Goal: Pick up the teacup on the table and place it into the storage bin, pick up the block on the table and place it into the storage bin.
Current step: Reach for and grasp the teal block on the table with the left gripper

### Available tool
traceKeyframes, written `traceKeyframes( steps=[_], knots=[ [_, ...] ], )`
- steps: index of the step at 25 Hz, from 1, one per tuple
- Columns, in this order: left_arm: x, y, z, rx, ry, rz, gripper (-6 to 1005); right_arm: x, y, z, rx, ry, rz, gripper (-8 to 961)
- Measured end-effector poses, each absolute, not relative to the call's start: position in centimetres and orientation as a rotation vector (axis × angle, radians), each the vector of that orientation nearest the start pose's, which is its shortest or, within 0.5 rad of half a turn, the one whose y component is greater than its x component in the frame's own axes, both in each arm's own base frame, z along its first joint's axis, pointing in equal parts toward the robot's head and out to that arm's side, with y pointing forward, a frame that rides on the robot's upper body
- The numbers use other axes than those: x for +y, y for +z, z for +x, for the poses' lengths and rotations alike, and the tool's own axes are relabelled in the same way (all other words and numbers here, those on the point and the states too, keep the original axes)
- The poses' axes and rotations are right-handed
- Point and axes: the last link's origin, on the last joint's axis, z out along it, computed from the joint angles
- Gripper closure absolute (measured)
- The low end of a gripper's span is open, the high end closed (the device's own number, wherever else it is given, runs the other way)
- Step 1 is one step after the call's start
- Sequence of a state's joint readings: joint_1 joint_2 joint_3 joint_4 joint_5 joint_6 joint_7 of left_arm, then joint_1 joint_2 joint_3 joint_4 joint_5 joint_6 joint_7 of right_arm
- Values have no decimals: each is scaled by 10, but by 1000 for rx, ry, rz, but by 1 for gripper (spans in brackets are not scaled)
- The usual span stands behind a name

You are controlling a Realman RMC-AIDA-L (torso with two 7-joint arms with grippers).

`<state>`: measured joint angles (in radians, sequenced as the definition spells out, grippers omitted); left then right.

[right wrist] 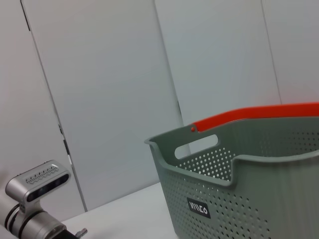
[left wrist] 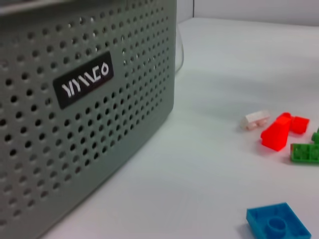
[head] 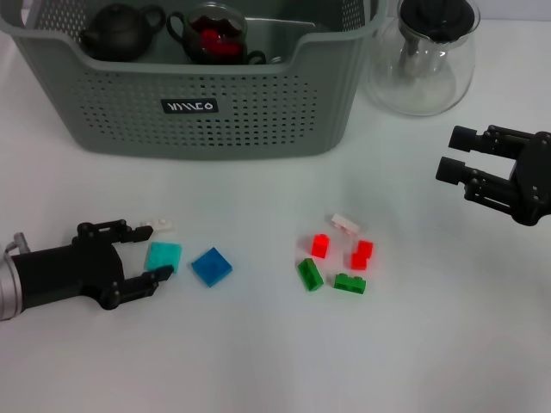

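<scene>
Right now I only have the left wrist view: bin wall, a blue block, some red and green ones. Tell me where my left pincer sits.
Observer: The left pincer is open, low over the table, with a teal block between its fingers, just left of your blue block.
Operator: Report the other arm.
Observer: The right pincer is open, far right, below the glass carafe, holding nothing.
Operator: Give me the bin's contents.
Observer: Inside the storage bin are a dark teapot and a dark cup with something red in it.
</scene>
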<state>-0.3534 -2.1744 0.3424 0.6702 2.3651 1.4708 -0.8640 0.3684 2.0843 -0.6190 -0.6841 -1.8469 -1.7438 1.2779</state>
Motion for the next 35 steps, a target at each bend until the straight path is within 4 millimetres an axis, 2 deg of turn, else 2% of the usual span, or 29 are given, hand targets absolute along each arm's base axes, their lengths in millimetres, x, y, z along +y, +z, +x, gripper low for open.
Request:
traceKeyframes(
  steps=[14, 27, 35],
  knots=[
    [255, -28, -350, -374, -321, -2644, 377, 282, 25, 282, 574, 974, -2597, 405],
    [247, -28, -352, -385, -329, -2661, 378, 281, 26, 283, 576, 974, -2597, 405],
    [250, -29, -351, -378, -324, -2656, 379, 281, 26, 284, 580, 974, -2597, 404]
  ],
)
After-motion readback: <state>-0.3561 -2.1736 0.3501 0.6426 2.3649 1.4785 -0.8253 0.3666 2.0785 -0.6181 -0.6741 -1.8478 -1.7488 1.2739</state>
